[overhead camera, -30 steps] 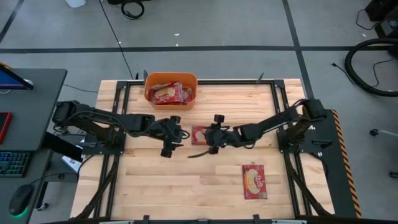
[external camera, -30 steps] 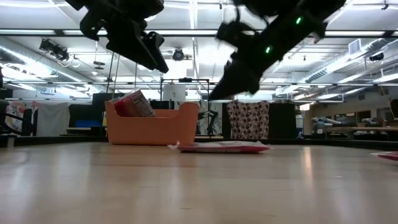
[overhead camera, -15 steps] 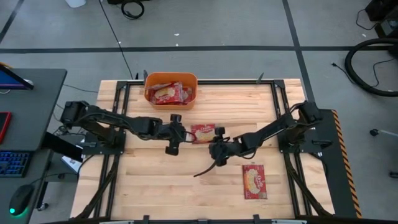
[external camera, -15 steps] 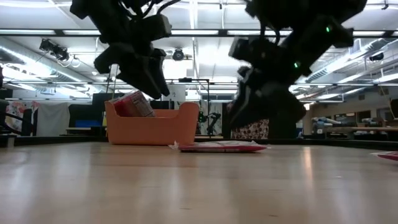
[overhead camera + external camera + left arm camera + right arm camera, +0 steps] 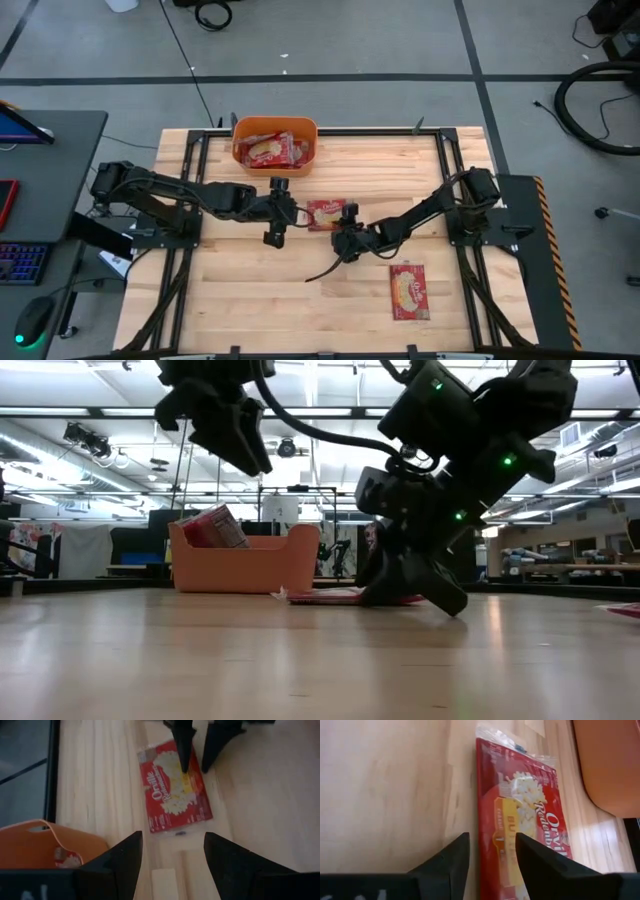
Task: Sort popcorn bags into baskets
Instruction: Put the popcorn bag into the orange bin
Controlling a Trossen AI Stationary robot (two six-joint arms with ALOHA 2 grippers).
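Observation:
A red popcorn bag [image 5: 324, 213] lies flat on the table's middle; it also shows in the left wrist view [image 5: 175, 790] and the right wrist view [image 5: 525, 815]. My right gripper [image 5: 342, 222] is open and low at the bag's near long edge, one finger over the bag and one beside it [image 5: 492, 850]. My left gripper [image 5: 288, 213] is open and empty, above the table just left of the bag. The orange basket [image 5: 240, 130] stands at the far edge with several red bags [image 5: 270, 150] in it. Another bag [image 5: 408, 291] lies flat near the right front. My right gripper's fingers [image 5: 184, 760] slant down from the table's right side and straddle the bag's near long edge [image 5: 485, 820]. I cannot tell whether they touch the bag. The bag lies flat on the table.
Black frame rails [image 5: 200, 170] run along the table's left and right sides by the arm bases. Bare wood [image 5: 260, 300] lies toward the near edge. The basket's wall [image 5: 245, 565] stands behind and left of the bag in the low view.
My right gripper has drawn a little toward the near edge, then come down to the table at the bag's near edge. My left gripper has moved slightly toward the bag and stayed high. The bag has kept its place.

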